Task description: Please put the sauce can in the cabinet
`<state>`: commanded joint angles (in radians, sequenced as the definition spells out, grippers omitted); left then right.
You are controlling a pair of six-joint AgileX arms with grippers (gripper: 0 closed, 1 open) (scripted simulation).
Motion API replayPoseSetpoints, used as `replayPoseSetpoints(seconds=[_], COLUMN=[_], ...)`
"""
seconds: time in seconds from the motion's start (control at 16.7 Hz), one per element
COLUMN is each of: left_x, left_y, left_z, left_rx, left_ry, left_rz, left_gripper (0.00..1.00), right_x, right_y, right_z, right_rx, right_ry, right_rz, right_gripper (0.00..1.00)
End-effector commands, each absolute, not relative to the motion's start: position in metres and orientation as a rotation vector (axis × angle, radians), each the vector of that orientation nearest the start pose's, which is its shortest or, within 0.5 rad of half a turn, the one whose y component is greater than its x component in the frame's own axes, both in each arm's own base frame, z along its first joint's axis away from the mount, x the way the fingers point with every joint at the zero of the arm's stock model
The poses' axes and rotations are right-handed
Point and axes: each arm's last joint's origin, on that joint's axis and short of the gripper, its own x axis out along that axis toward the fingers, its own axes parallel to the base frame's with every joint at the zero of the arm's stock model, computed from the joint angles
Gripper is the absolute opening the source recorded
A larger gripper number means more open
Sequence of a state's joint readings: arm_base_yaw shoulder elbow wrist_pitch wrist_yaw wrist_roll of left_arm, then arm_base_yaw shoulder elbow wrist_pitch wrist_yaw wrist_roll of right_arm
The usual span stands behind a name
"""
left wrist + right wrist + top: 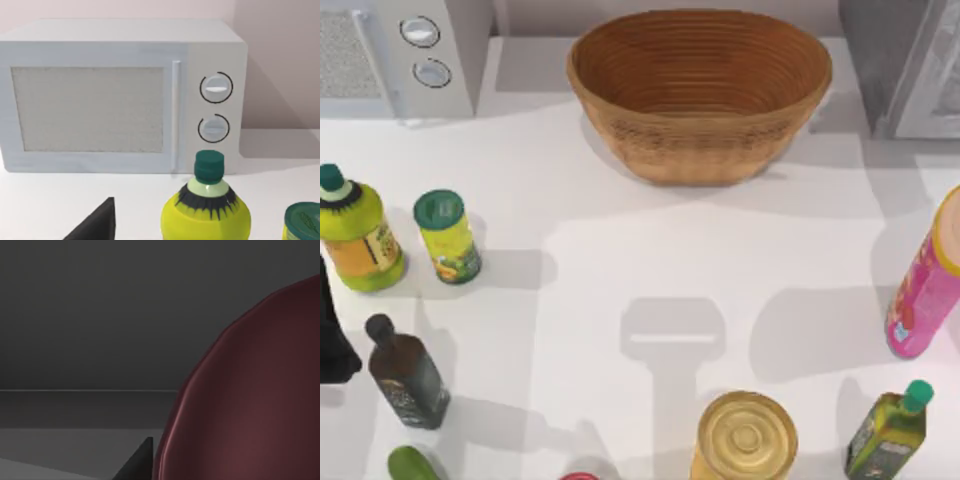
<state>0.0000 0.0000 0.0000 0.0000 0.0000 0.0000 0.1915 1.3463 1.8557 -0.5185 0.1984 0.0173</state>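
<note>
Print on the bottle labels is too small to read; the microwave (125, 95) carries two unmarked knobs. The sauce can (250, 390) shows its maroon top very close to the right wrist camera, just beside a dark tip of the right gripper (141, 462), with dim grey surfaces behind. The cabinet (895, 60) stands at the tabletop's (620, 280) far right corner. The left arm (332, 335) sits at the left edge, facing the microwave. Whether either gripper's jaws are open cannot be told.
</note>
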Motion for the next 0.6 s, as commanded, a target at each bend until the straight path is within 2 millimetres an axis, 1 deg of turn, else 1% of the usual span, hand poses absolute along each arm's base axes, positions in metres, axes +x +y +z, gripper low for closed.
replayPoseSetpoints(seconds=[0.36, 0.6], left_x=[0.106, 0.106], left_y=[-0.001, -0.001], left_z=[0.16, 0.16], left_rx=[0.0, 0.0], left_ry=[0.0, 0.0], left_rz=[0.0, 0.0], left_gripper=[1.0, 1.0], right_x=[0.247, 0.27], right_y=[0.047, 0.051], right_z=[0.529, 0.517], right_rx=[0.002, -0.022], right_ry=[0.008, 0.07], right_rz=[0.003, 0.007], right_gripper=[0.0, 0.0])
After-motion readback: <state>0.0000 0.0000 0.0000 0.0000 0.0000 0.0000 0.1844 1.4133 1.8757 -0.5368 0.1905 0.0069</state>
